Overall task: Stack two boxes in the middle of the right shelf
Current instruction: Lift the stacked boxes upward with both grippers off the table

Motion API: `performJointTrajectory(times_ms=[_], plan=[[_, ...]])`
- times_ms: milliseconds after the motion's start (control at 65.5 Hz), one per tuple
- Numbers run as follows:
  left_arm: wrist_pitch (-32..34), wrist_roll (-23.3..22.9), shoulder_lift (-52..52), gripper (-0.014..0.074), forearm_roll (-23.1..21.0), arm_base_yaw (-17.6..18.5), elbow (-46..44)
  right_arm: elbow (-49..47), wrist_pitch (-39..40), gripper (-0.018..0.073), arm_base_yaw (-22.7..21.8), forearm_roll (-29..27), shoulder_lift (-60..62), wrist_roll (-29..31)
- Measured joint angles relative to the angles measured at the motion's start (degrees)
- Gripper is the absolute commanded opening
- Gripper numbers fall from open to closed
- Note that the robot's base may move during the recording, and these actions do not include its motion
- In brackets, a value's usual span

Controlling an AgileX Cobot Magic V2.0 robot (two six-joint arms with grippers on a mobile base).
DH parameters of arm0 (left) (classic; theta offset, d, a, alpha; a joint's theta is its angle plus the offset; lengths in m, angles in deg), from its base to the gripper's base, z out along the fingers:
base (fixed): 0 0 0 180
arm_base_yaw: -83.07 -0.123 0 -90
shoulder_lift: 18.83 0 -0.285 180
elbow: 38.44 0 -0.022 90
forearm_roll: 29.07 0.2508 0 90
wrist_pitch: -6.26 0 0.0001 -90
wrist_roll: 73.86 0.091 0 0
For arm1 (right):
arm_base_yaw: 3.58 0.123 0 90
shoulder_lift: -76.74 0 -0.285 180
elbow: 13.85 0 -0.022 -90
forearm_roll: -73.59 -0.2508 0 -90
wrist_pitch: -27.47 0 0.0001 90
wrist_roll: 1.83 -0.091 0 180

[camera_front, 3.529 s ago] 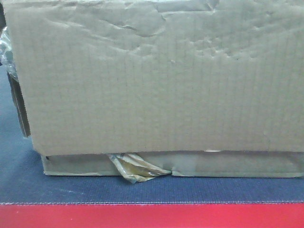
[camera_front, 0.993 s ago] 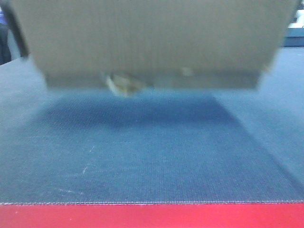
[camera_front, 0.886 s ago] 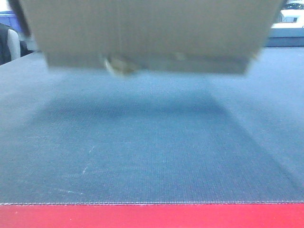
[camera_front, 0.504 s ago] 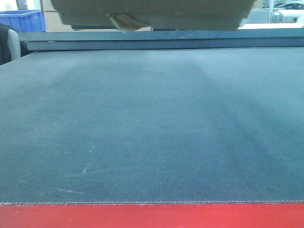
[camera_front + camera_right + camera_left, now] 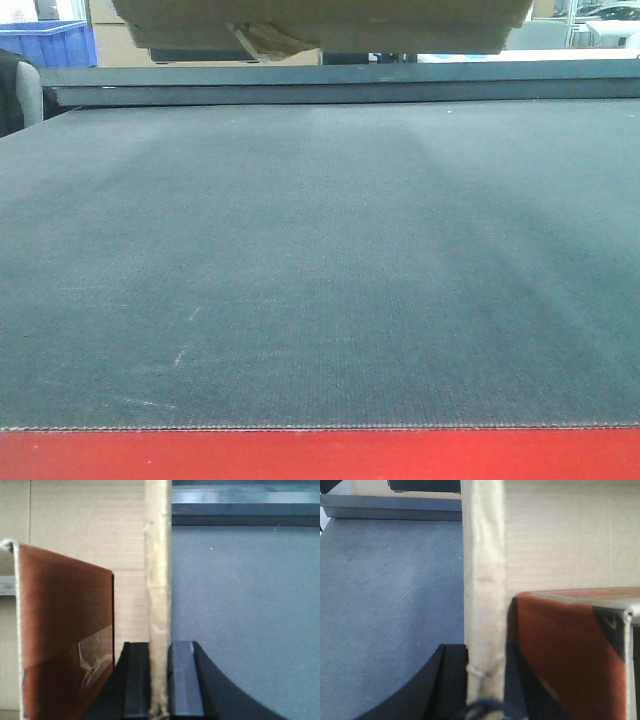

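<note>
left gripper has its jaws clamped narrow on the thin edge of the wide flat brown cardboard box. right gripper is pinched the same way on what I take to be the opposite edge, so there's just a sliver of board between each pair of jaws. the large brown corrugated cardboard box sits right beside each grip and looks reddish in the wrist views. as far as I can tell it's only resting on the flat one, with nothing holding it directly

front view shows the pair up at the top of frame, well clear of the grey felt-like surface with its red front edge. a crumpled yellowish tape scrap dangles underneath. the steel shelf's rail is in view behind the felt

what worries me is all that weight hanging off two edge pinches. the board could crush or slip out of the jaws. if one arm rides higher or they drift apart, the flat box tilts or sags and the big one slides off. that dangling tape could also snag the shelf rail going in
</note>
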Motion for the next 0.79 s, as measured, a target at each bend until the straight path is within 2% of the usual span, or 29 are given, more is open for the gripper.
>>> performJointTrajectory(times_ms=[794], plan=[[0.4, 0.0, 0.0, -0.0111, 0.4, 0.0, 0.0, 0.0, 3.9, -0.016, -0.1, 0.7, 0.0, -0.2]])
